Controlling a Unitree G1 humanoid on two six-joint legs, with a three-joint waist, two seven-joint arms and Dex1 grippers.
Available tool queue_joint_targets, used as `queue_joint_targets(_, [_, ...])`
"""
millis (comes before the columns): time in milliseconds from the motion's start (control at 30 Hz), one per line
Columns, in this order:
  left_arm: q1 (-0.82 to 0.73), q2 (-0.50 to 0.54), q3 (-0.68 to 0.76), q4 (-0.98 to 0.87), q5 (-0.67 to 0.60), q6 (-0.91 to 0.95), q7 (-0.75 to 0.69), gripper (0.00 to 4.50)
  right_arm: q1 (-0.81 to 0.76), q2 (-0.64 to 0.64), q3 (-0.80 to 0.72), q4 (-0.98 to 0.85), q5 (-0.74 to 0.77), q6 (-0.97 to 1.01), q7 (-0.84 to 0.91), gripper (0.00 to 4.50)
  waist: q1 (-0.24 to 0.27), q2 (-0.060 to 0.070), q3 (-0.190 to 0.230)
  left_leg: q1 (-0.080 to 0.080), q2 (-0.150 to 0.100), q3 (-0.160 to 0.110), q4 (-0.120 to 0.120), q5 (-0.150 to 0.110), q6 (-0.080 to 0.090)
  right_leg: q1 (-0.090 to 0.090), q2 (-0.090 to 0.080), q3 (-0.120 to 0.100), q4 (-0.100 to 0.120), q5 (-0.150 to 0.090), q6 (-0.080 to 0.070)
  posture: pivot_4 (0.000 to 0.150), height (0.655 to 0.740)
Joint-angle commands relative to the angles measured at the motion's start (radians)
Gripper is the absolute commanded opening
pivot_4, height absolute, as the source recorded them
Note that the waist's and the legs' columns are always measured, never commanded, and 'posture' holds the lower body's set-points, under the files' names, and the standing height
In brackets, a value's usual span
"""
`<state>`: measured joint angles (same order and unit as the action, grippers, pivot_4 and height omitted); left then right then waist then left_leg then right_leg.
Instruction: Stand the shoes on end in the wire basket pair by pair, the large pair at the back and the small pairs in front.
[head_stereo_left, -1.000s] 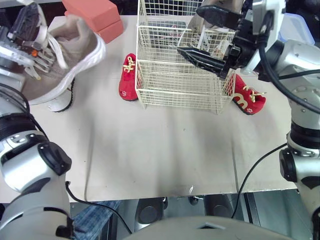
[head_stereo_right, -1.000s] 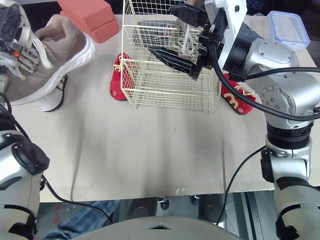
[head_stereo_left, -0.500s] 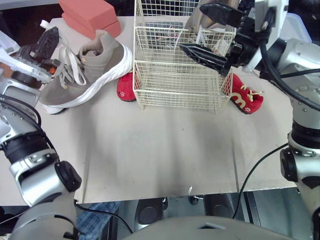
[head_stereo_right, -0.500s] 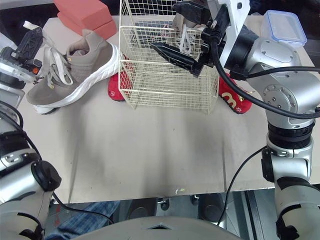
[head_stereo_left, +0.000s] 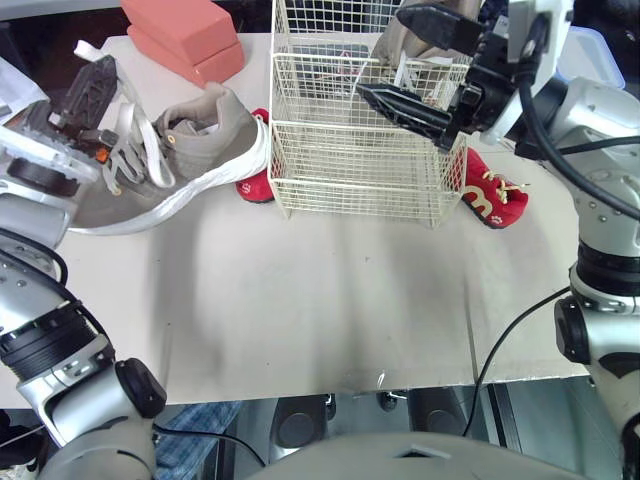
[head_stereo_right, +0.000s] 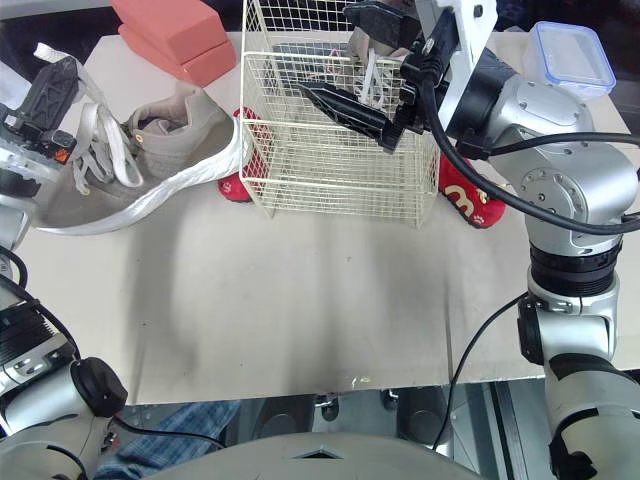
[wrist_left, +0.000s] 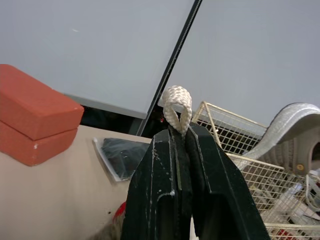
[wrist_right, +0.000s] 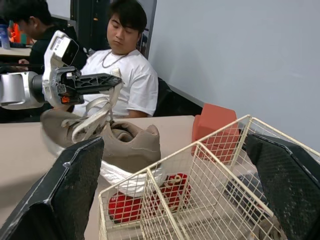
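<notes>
Left gripper (wrist_left: 180, 137) was pressed together on a loop of white lace (wrist_left: 177, 107) belonging to the large grey sneaker (head_stereo_left: 190, 150), holding it near the left edge of the desk (head_stereo_left: 300, 290). That sneaker stretched from the gripper toward the wire basket (head_stereo_left: 350, 170), heel just beside the basket's front left corner. Its toe was beside the arm, and whether the sole touched the desk could not be told. Behind the heel, a small red shoe (head_stereo_left: 255, 185) showed only in part. The right gripper (head_stereo_left: 385, 55) was spread wide over the basket's back right part and held nothing. It masked much of the second grey sneaker (wrist_left: 295, 125), which stood on end inside. Another red shoe (head_stereo_left: 492, 195) lay outside the basket's right side, partly hidden by the wire.
</notes>
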<state>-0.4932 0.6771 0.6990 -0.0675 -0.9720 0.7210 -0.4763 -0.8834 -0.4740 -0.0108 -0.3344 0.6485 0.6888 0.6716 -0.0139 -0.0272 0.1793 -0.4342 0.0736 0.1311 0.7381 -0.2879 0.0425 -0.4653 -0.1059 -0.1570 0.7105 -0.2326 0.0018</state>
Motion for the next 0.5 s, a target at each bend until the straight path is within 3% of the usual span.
queue_joint_targets(33, [0.032, 0.034, 0.016, -0.060, -0.049, 0.022, -0.024, 0.30, -0.007, 0.003, -0.014, -0.018, 0.000, -0.026, 0.003, 4.50, 0.000, 0.000, 0.000, 0.000, 0.000, 0.000, 0.000, 0.000, 0.000, 0.000, 0.000, 0.000, 0.000, 0.000, 0.000, 0.150, 0.6860])
queue_joint_targets(100, [0.078, 0.043, 0.008, -0.077, -0.077, 0.058, -0.053, 0.30, -0.005, 0.005, -0.015, -0.022, -0.001, -0.025, 0.001, 4.50, -0.002, 0.000, 0.000, 0.000, 0.000, 0.001, 0.000, 0.000, 0.000, 0.000, 0.000, 0.000, 0.000, 0.000, 0.000, 0.150, 0.6860])
queue_joint_targets(200, [0.170, 0.064, -0.012, -0.129, -0.120, 0.124, -0.117, 1.12, 0.000, 0.005, -0.017, -0.029, 0.000, -0.022, -0.002, 4.50, -0.001, 0.000, 0.000, 0.000, 0.000, 0.000, 0.000, 0.000, 0.000, 0.000, 0.000, 0.000, 0.000, 0.000, 0.000, 0.150, 0.6860])
queue_joint_targets(300, [0.245, 0.097, -0.031, -0.145, -0.099, 0.141, -0.159, 2.45, 0.001, 0.007, -0.017, -0.030, -0.001, -0.022, -0.005, 4.50, -0.001, 0.000, 0.000, 0.001, 0.000, 0.001, 0.000, 0.000, 0.000, 0.000, 0.000, 0.001, 0.000, 0.000, 0.000, 0.150, 0.6860])
queue_joint_targets(433, [0.298, 0.193, -0.034, -0.037, 0.016, 0.078, -0.243, 4.37, 0.003, 0.009, -0.015, -0.031, -0.002, -0.023, -0.007, 4.50, -0.001, 0.000, 0.000, 0.001, 0.000, 0.001, -0.001, 0.000, 0.000, 0.000, 0.001, 0.001, 0.000, 0.000, 0.000, 0.150, 0.6860])
queue_joint_targets(500, [0.290, 0.253, -0.030, 0.051, 0.059, 0.038, -0.320, 4.46, 0.006, 0.008, -0.015, -0.032, -0.003, -0.024, -0.006, 4.50, -0.001, 0.000, 0.000, 0.002, 0.000, 0.001, -0.001, 0.000, 0.000, 0.000, 0.001, 0.001, 0.000, 0.000, 0.000, 0.150, 0.6860])
